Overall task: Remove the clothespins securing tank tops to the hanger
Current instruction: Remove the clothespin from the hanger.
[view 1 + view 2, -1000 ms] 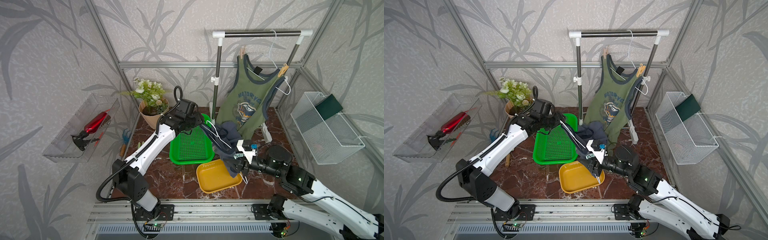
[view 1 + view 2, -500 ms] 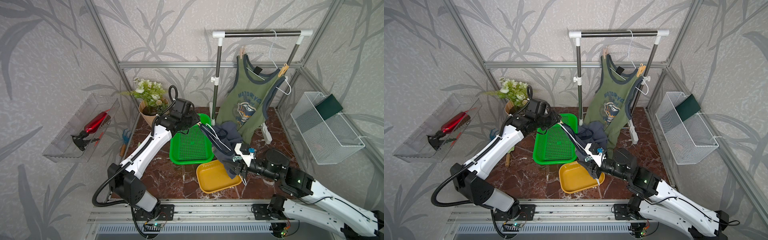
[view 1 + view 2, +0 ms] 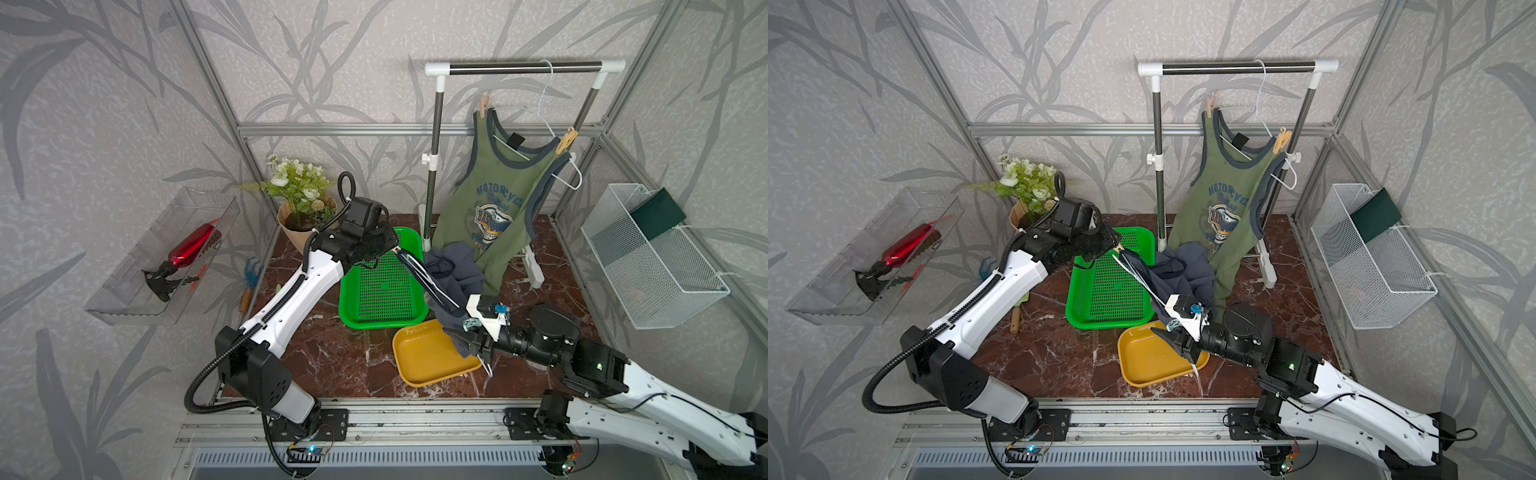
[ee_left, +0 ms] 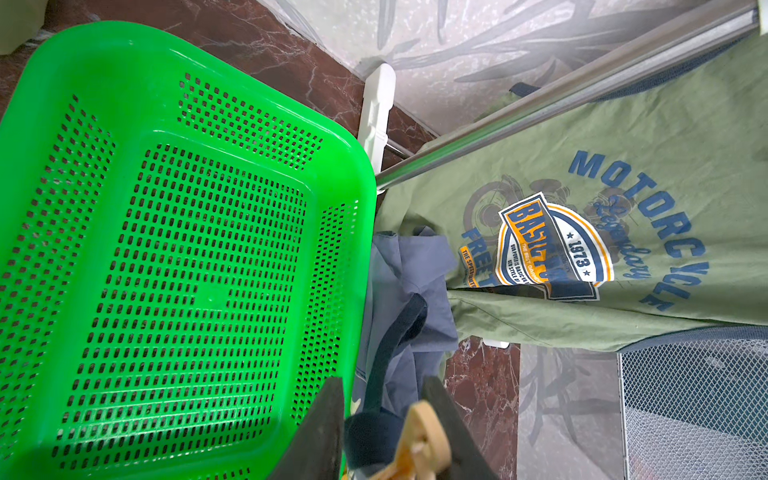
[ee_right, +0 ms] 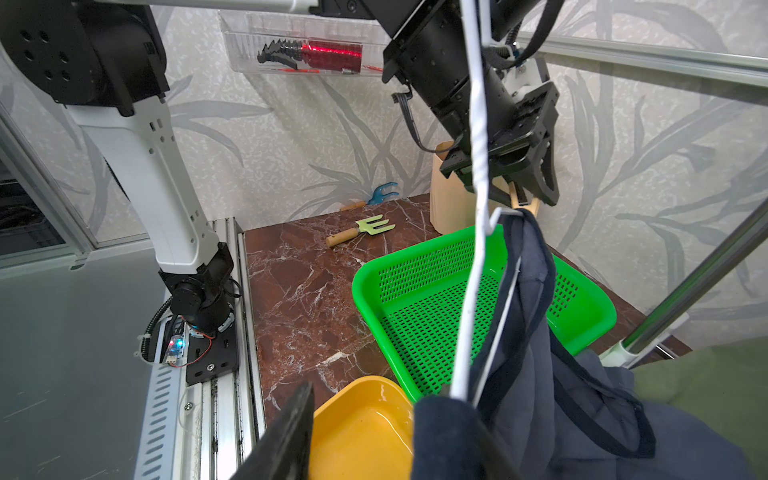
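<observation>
The olive tank top point(image 3: 498, 187) hangs on the rack, pinned by a tan clothespin point(image 3: 484, 106) and a yellow-orange clothespin point(image 3: 567, 139). The slate-blue tank top point(image 3: 455, 270) droops from a white hanger point(image 3: 432, 282) slanting between my grippers. My left gripper point(image 3: 397, 250) is at the hanger's upper end, shut on a tan clothespin point(image 4: 424, 432) and the dark strap beside it. A teal clothespin point(image 3: 501, 308) sits at the lower end. My right gripper point(image 5: 374, 395) holds the hanger's lower end over the yellow tray; cloth and hanger wire drape over one finger.
A green perforated basket point(image 3: 382, 291) lies under the hanger, with a yellow tray point(image 3: 428, 357) in front of it. The rack's pole point(image 3: 434, 166) and foot stand behind. A flower pot point(image 3: 303, 199) is at the back left, a white wire basket point(image 3: 652, 257) on the right wall, and a garden fork point(image 5: 361, 230) on the floor.
My left gripper's jaws have narrowed onto the tan clothespin at the hanger's upper end. The right gripper with the hanger has shifted slightly toward the front.
</observation>
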Robot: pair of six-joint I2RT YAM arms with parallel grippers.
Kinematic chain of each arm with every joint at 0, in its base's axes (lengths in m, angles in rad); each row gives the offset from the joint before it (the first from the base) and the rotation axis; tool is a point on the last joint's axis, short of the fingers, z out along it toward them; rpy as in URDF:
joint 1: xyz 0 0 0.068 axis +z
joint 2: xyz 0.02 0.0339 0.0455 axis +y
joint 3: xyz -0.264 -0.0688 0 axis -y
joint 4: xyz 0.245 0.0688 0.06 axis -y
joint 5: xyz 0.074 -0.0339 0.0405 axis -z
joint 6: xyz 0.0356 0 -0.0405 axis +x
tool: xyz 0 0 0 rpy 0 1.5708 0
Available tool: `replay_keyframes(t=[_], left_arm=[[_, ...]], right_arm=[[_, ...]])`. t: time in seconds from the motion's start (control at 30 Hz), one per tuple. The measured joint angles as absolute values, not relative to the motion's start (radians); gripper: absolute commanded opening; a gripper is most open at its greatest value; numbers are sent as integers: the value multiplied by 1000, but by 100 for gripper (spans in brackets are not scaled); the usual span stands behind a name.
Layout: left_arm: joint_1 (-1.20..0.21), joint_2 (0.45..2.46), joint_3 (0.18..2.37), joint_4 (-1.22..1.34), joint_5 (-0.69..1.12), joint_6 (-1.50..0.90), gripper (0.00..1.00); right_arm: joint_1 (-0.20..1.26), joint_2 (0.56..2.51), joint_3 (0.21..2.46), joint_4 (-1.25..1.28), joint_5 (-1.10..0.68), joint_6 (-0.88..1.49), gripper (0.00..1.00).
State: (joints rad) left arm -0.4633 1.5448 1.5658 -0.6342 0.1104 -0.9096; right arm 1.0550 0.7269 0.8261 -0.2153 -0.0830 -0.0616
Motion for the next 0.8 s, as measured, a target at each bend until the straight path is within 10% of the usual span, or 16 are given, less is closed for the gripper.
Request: replay_keyframes(t=[0.8], left_arm=[[-429, 1605, 1681, -668, 107, -811, 10]], right_arm=[[1081, 696, 796, -224, -24, -60, 0]])
